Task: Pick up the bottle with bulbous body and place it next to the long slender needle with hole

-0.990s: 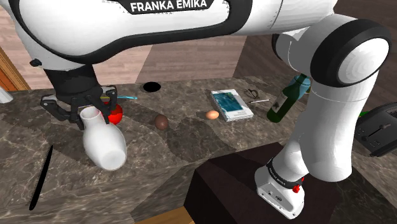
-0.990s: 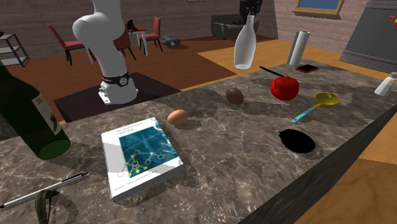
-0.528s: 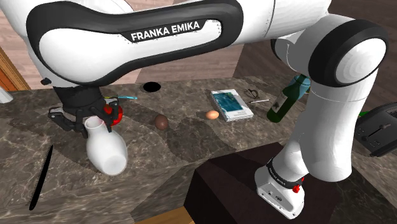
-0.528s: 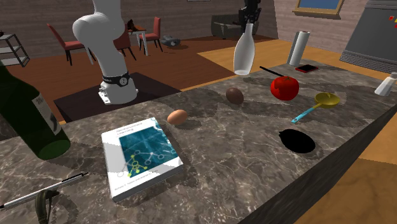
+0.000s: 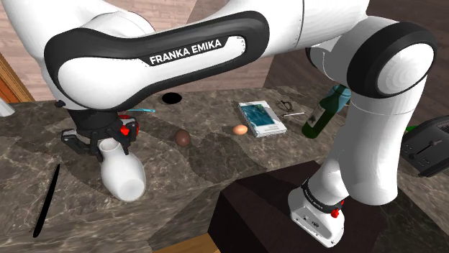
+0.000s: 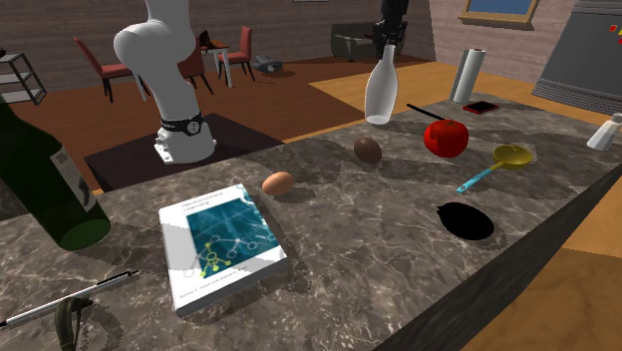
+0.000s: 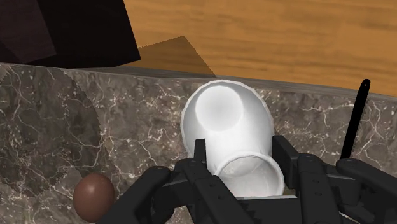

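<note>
Both fingers of the black hand [image 7: 245,170] clamp the narrow neck of the white bulbous bottle [image 5: 121,172], upright low over the dark marbled counter [image 5: 216,154] near the long black needle [image 5: 47,200]; looks rigid, slick, bottom-heavy, so I'd grip just under the rim.

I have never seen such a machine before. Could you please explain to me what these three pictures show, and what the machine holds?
It is a white robot arm with a black two-finger gripper. One picture looks down from beside the arm's stand, one looks across the dark stone counter, and one comes from a camera on the hand. The gripper is shut on the neck of a white bottle with a round body. Near it lies a long black needle. The counter also bears a dark brown egg, a light brown egg, a book, a green bottle and a red fruit.
</note>
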`<action>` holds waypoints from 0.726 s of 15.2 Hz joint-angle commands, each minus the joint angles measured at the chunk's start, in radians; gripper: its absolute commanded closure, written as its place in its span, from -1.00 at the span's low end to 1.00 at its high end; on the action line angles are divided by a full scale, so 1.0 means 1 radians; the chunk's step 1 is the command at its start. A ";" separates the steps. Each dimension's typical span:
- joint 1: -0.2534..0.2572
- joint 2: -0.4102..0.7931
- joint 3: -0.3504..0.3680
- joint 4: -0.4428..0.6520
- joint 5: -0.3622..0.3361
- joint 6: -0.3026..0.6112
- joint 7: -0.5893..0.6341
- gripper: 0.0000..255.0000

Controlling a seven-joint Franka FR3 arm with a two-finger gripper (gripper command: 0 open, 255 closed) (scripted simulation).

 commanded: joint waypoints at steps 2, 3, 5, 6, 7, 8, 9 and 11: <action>0.000 0.000 0.000 0.000 0.000 0.001 0.000 1.00; 0.000 0.000 0.000 0.000 0.000 0.001 0.000 -1.00; 0.000 0.000 0.000 0.000 0.000 0.001 0.000 -1.00; 0.000 0.000 0.000 0.000 0.000 0.001 0.000 -1.00; 0.000 0.000 0.000 0.000 0.000 0.001 0.000 -1.00; 0.000 0.000 0.000 0.000 0.000 0.001 0.000 -1.00; 0.001 -0.004 0.001 0.029 0.002 -0.031 -0.002 -1.00; 0.004 -0.006 0.003 0.093 0.004 -0.097 -0.004 -1.00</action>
